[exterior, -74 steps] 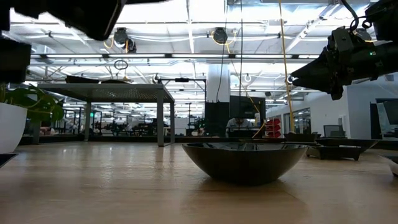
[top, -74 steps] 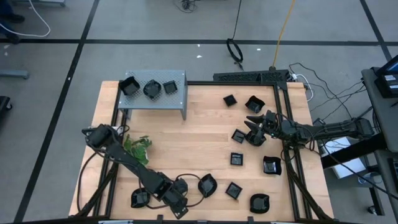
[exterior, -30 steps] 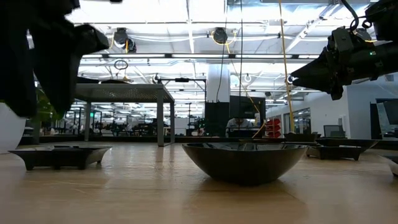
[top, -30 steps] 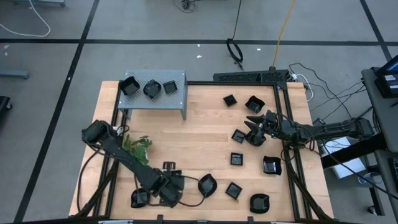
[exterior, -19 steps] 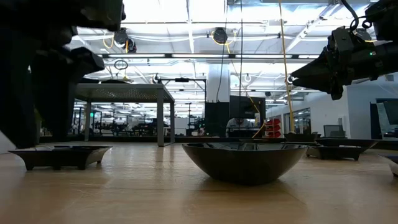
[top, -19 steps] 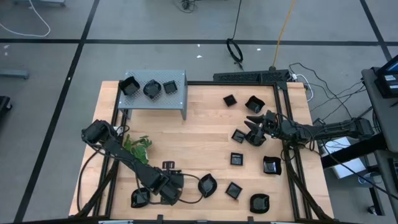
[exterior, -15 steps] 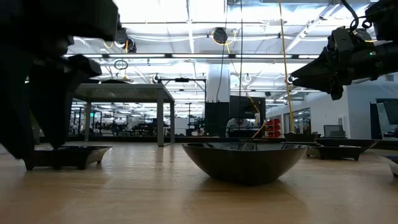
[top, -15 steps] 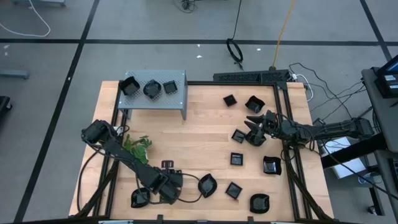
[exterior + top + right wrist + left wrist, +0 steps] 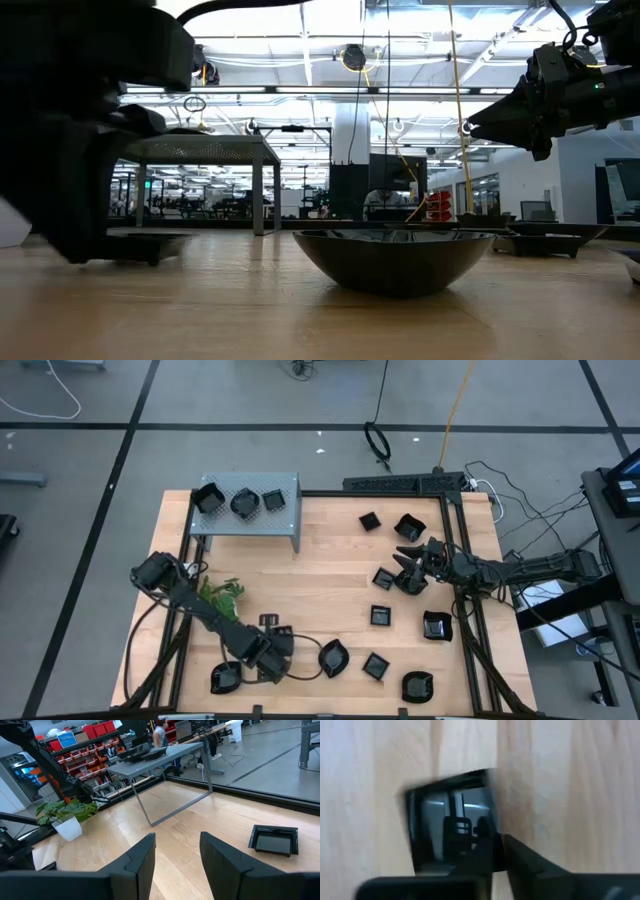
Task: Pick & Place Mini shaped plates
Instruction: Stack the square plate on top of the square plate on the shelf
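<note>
Left gripper [image 9: 268, 648] is clenched on a square plate [image 9: 451, 822] at the table's [image 9: 320, 560] near edge; a level, slow lift is advised so the rim hold is kept. Right gripper [image 9: 176, 851] hangs spread and empty. The pinched rim is shown by the left wrist view; in the high view the plate is visible beside the left gripper's fingers.
</note>
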Controlling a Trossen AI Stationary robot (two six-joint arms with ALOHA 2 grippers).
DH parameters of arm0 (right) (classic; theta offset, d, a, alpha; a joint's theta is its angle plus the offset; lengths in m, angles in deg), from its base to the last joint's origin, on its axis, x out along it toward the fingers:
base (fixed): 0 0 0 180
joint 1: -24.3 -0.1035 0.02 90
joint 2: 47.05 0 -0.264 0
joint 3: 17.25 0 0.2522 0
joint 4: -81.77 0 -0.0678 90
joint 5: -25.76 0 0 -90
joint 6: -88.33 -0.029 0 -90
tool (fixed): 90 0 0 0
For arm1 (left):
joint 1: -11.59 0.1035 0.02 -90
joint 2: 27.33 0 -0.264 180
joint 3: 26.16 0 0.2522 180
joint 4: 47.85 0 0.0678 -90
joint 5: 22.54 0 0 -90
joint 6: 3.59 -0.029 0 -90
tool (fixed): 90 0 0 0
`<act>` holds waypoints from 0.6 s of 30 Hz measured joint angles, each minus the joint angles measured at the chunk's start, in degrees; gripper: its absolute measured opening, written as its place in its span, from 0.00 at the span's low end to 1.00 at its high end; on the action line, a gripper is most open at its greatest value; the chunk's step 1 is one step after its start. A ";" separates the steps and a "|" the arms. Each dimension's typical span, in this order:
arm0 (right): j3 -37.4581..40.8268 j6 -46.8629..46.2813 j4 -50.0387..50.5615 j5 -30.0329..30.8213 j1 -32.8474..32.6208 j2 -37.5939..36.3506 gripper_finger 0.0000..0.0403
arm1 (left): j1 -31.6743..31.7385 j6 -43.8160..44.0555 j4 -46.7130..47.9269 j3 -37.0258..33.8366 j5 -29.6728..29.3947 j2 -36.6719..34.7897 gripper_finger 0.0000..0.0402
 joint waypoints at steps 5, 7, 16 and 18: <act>0.01 -0.02 0.00 0.00 0.02 0.01 0.35 | 0.63 0.12 -0.20 0.75 0.14 -0.16 0.03; 0.01 0.00 0.00 0.00 0.01 0.02 0.35 | 0.91 -0.41 -0.04 1.40 -0.23 -0.91 0.02; 0.01 -0.02 0.00 0.00 0.00 0.00 0.35 | 4.99 -3.57 -1.30 3.41 -8.55 -9.42 0.01; 0.00 0.00 0.00 0.00 0.01 0.02 0.35 | 6.75 -4.79 -0.93 3.42 -12.21 -12.55 0.02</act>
